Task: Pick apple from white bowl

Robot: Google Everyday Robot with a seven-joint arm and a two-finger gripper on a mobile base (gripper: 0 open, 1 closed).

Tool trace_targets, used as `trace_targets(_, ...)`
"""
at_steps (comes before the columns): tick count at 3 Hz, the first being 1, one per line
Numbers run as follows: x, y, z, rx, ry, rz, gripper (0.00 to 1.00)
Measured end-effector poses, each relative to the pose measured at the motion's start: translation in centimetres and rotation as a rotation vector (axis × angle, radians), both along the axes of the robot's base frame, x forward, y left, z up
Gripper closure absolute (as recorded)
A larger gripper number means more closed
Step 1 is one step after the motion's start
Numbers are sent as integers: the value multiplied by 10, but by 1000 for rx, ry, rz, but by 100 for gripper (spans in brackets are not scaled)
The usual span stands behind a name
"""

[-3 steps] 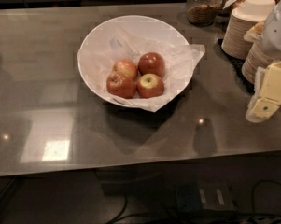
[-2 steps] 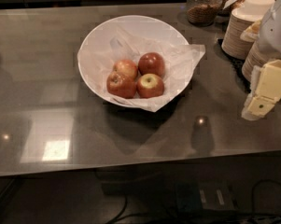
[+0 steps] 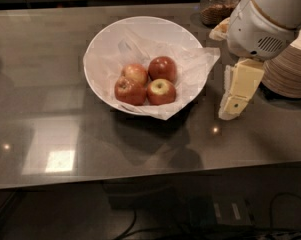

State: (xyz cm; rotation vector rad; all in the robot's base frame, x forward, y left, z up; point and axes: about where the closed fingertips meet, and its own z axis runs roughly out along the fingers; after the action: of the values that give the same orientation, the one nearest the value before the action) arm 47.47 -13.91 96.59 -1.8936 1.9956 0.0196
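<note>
Find the gripper (image 3: 232, 109) low over the counter (image 3: 65, 129), just right of the bowl (image 3: 140, 26) and near the corner of its paper (image 3: 202, 61), touching neither; against a second ago, sits clearly closer to the bowl, having slid in from the right edge of view, with more of the arm (image 3: 260, 24) showing above it; stands fully open; carries nothing visible. Find the apple (image 3: 161, 90) unmoved at the front of the bowl, pale patch up, touching an orange apple (image 3: 128, 90) on its left, with the dark apple (image 3: 163, 68) just behind; nothing in the bowl disturbed. Reads as the approach under way, the pick itself not yet begun; calls next, most likely, for a lift over the rim and a descent onto the apple from above; risks catching the paper or nudging the neighbours, packed so tightly.
</note>
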Motion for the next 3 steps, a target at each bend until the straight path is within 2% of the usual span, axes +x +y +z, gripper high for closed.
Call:
trace_targets(2, 5, -2, 0, 21, -18, -22, 0)
trace_targets(3, 19, 6, -4, 43, -24, -5, 0)
